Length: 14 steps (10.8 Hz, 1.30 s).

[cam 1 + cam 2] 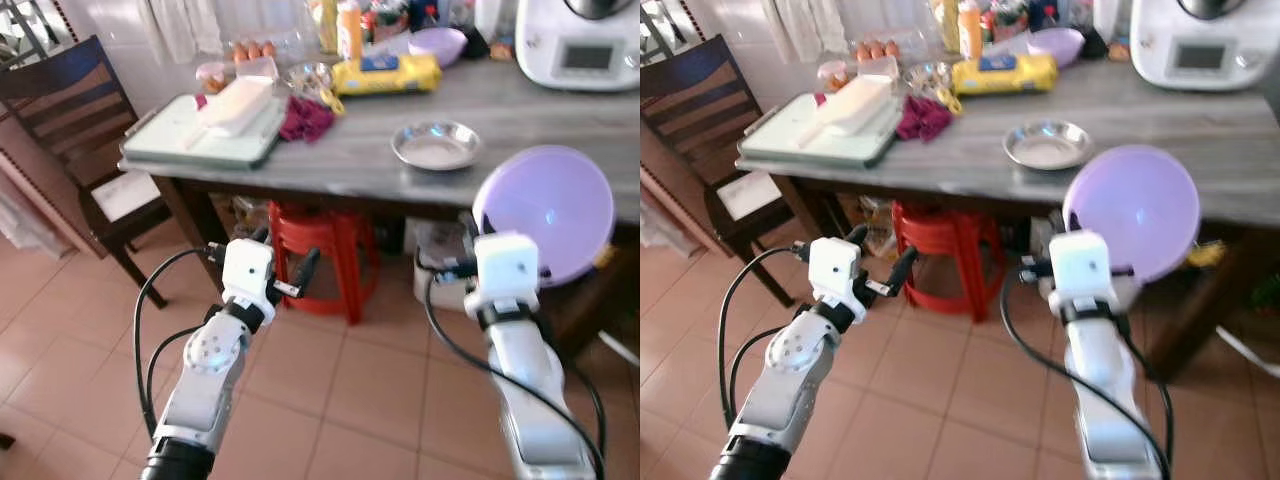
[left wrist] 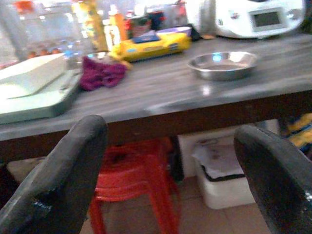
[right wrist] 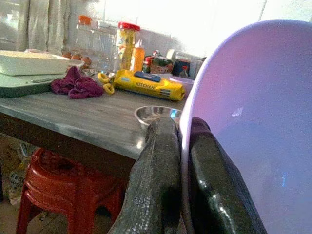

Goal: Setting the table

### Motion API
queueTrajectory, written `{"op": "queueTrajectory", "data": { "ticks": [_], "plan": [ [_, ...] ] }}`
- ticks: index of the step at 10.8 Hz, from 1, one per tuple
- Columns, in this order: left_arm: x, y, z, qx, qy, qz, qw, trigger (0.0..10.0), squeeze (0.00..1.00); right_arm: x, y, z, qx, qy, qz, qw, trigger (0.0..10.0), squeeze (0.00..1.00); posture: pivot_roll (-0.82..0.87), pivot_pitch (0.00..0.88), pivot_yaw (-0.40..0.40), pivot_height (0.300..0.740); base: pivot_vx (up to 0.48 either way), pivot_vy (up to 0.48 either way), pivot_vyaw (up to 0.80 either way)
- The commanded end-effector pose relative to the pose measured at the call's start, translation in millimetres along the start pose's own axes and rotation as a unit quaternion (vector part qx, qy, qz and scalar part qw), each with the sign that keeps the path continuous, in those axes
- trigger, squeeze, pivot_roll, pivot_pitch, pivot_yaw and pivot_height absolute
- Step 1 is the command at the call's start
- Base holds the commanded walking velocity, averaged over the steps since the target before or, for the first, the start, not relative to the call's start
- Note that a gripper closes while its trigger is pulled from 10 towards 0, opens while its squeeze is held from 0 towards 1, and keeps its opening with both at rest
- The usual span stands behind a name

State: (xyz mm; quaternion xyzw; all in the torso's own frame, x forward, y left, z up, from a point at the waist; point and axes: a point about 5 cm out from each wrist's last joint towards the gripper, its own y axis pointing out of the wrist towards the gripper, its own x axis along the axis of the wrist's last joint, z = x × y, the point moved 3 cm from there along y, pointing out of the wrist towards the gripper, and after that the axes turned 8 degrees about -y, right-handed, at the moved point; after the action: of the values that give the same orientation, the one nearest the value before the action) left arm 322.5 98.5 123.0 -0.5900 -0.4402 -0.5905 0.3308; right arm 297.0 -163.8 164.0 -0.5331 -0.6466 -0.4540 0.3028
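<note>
My right gripper (image 1: 478, 222) is shut on the rim of a lilac plastic bowl (image 1: 545, 212), held tilted on edge just in front of the grey table (image 1: 350, 160). In the right wrist view the two black fingers (image 3: 161, 180) pinch the bowl (image 3: 253, 122) wall. A shallow steel dish (image 1: 436, 145) lies on the table behind it, also seen as the steel dish (image 2: 223, 63). My left gripper (image 1: 283, 262) is open and holds nothing, in front of the table, a little above the height of its top.
A pale green tray (image 1: 200, 135) with a white box sits at the table's left end, beside a magenta cloth (image 1: 305, 118). A yellow packet (image 1: 385, 72), bottles, a second lilac bowl (image 1: 437, 44) and a white appliance (image 1: 578, 42) line the back. A dark wooden chair (image 1: 80, 130) stands left.
</note>
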Motion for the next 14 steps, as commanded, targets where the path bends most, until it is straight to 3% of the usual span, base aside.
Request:
{"op": "queueTrajectory", "data": {
  "ticks": [1,3,5,9,14],
  "plan": [
    [0.9,-6.4,13.9,0.021,0.006,0.002,1.0,10.0,0.0,6.7,-2.3,-2.7,-0.013,0.011,-0.006,1.0,10.0,0.0,-0.09,0.096,0.118,0.74,0.386,0.0,0.0],
    [-4.7,-17.0,19.4,0.033,0.007,0.011,0.999,10.0,0.0,-4.4,-23.7,-13.7,-0.036,0.008,0.023,0.999,10.0,0.0,-0.11,0.098,0.124,0.74,0.384,0.0,0.0],
    [-7.0,-20.0,20.4,0.035,0.007,0.016,0.999,10.0,0.0,-6.9,-29.4,-19.1,-0.045,0.005,0.034,0.998,10.0,0.0,-0.12,0.099,0.125,0.74,0.379,0.0,-0.22],
    [-5.3,-17.3,16.9,0.029,0.004,0.013,0.999,10.0,0.0,-0.5,-21.2,-22.8,-0.047,0.003,0.022,0.999,10.0,0.0,-0.12,0.1,0.123,0.74,0.379,0.0,-0.56],
    [-6.7,-27.1,21.6,0.043,0.008,0.019,0.999,10.0,0.0,3.5,-20.8,-17.6,-0.033,-0.009,0.014,0.999,10.0,0.0,-0.11,0.105,0.124,0.74,0.358,0.0,0.0]
  ]
}}
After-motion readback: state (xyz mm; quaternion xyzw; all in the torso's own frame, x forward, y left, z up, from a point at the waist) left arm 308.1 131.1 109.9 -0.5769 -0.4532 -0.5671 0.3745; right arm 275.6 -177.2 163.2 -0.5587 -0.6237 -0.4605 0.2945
